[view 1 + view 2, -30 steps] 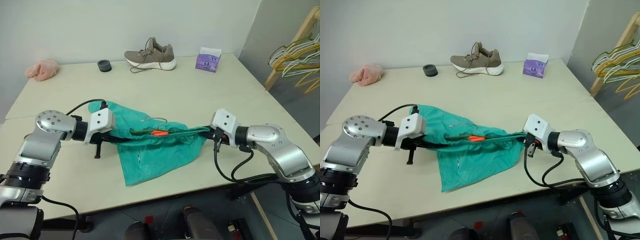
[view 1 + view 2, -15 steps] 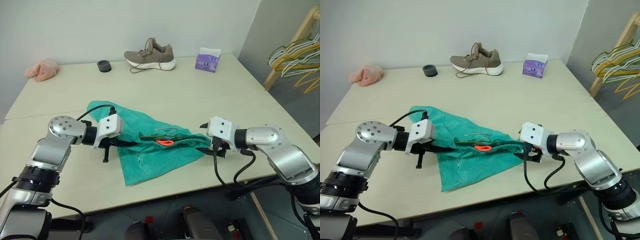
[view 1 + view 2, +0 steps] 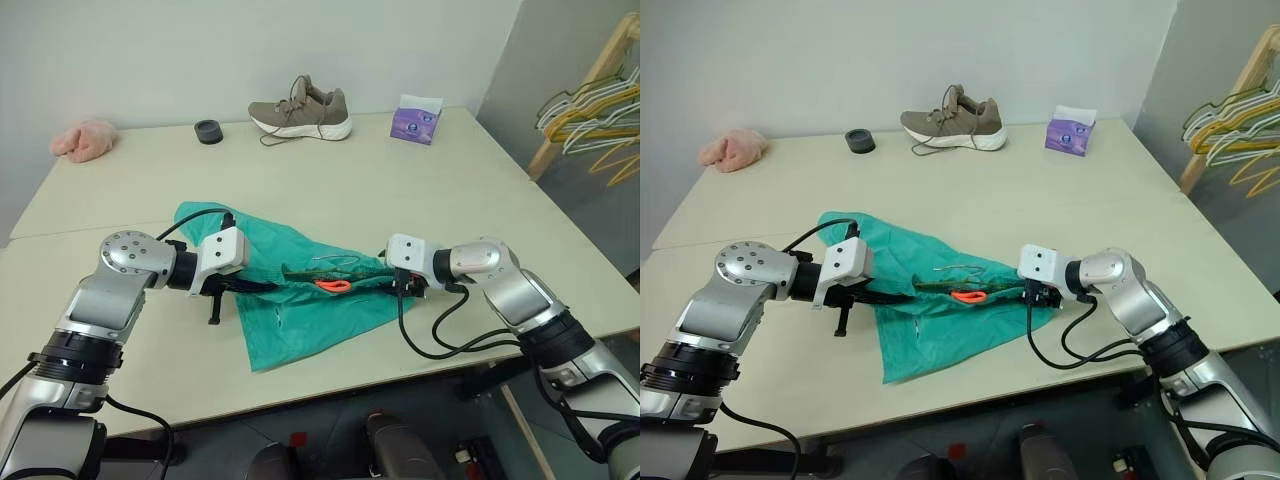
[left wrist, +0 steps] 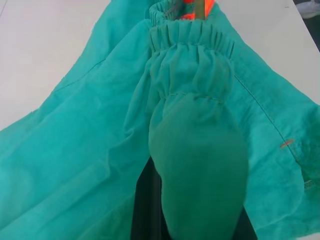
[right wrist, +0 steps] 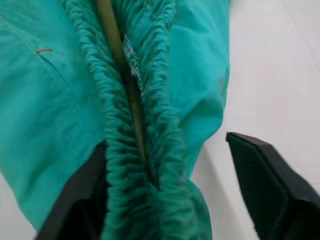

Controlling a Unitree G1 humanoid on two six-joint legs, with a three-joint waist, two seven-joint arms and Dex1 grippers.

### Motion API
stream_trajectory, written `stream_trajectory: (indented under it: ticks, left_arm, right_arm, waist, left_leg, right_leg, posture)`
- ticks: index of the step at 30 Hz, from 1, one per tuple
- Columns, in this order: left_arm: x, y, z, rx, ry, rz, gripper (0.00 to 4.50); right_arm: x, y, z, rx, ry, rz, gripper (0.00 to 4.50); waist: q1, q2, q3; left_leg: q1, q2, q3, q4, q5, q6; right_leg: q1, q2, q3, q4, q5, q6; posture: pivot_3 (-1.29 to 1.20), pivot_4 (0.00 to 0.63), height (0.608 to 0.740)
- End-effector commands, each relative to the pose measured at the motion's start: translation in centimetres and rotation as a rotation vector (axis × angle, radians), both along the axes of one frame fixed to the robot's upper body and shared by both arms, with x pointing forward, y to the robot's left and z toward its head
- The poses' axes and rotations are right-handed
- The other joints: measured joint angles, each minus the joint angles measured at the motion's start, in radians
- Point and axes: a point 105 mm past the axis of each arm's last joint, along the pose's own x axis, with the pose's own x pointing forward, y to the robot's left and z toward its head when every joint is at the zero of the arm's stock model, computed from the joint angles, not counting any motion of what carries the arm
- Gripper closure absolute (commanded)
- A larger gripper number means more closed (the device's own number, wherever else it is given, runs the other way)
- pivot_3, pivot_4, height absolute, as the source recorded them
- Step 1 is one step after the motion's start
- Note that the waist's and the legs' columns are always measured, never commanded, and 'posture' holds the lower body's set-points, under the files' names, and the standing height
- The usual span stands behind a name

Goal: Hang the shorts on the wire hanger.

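Both arms were brushed silver metal with rounded joint housings; the left one's round cap was dotted with small screws. Each wrist carried a white boxy housing. Black cables looped from both forearms. The fingers [image 5: 260, 185] were matte black.

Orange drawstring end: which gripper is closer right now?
Right. The right gripper sits at the shorts' waistband end just beside the orange drawstring end. The left gripper is at the opposite waistband end, farther from it.
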Motion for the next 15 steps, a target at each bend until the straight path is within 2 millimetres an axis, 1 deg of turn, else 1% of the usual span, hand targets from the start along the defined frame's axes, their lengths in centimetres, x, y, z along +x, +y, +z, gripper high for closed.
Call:
stream_trajectory:
  ticks: [1,2,3,7,12,14,15]
  left_arm:
    - [-0.2,-0.7,1.2,-0.016,-0.039,-0.03,4.5]
    - [-0.2,-0.8,1.2,-0.019,-0.039,-0.029,4.5]
    - [-0.2,-0.8,1.2,-0.029,-0.04,-0.025,4.5]
    - [0.0,-1.1,1.7,-0.073,-0.043,-0.007,4.5]
    - [0.3,-1.1,2.0,-0.112,-0.044,0.02,4.5]
    - [1.0,-0.9,2.3,-0.141,-0.046,0.06,4.5]
    - [1.3,-0.9,2.4,-0.15,-0.049,0.076,4.29]
  right_arm:
    - [0.1,0.3,0.8,-0.027,-0.015,0.049,2.53]
    - [0.1,0.2,0.7,-0.038,-0.009,0.056,2.83]
    - [0.0,0.1,0.6,-0.056,-0.001,0.068,2.96]
    - [-0.3,-0.2,0.4,-0.081,0.013,0.095,2.96]
    - [-0.1,-0.5,1.2,-0.07,0.0,0.097,2.96]
    - [0.0,-0.7,1.6,-0.062,-0.01,0.089,2.96]
    - [0.1,-0.7,1.9,-0.053,-0.014,0.084,2.96]
  waist:
    - [0.0,0.0,0.0]
    - [0.0,0.0,0.0]
    - [0.0,0.0,0.0]
    - [0.0,0.0,0.0]
    - [0.0,0.0,0.0]
    - [0.0,0.0,0.0]
    - [0.0,0.0,0.0]
  left_leg:
    - [0.0,0.0,0.0,0.0,0.0,0.0]
    - [0.0,0.0,0.0,0.0,0.0,0.0]
    - [0.0,0.0,0.0,0.0,0.0,0.0]
    - [0.0,0.0,0.0,0.0,0.0,0.0]
    - [0.0,0.0,0.0,0.0,0.0,0.0]
    - [0.0,0.0,0.0,0.0,0.0,0.0]
    - [0.0,0.0,0.0,0.0,0.0,0.0]
  right_leg:
    - [0.0,0.0,0.0,0.0,0.0,0.0]
    - [0.0,0.0,0.0,0.0,0.0,0.0]
    - [0.0,0.0,0.0,0.0,0.0,0.0]
    - [0.0,0.0,0.0,0.001,0.0,0.0]
    - [0.0,0.0,0.0,0.001,0.0,0.0]
    - [0.0,0.0,0.0,0.001,0.0,0.0]
    - [0.0,0.0,0.0,0.001,0.0,0.0]
  posture:
    - [-0.19,0.079,0.74]
    - [-0.19,0.079,0.74]
    - [-0.19,0.078,0.74]
    - [-0.19,0.077,0.74]
    - [-0.19,0.07,0.74]
    - [-0.2,0.068,0.74]
    - [-0.2,0.068,0.74]
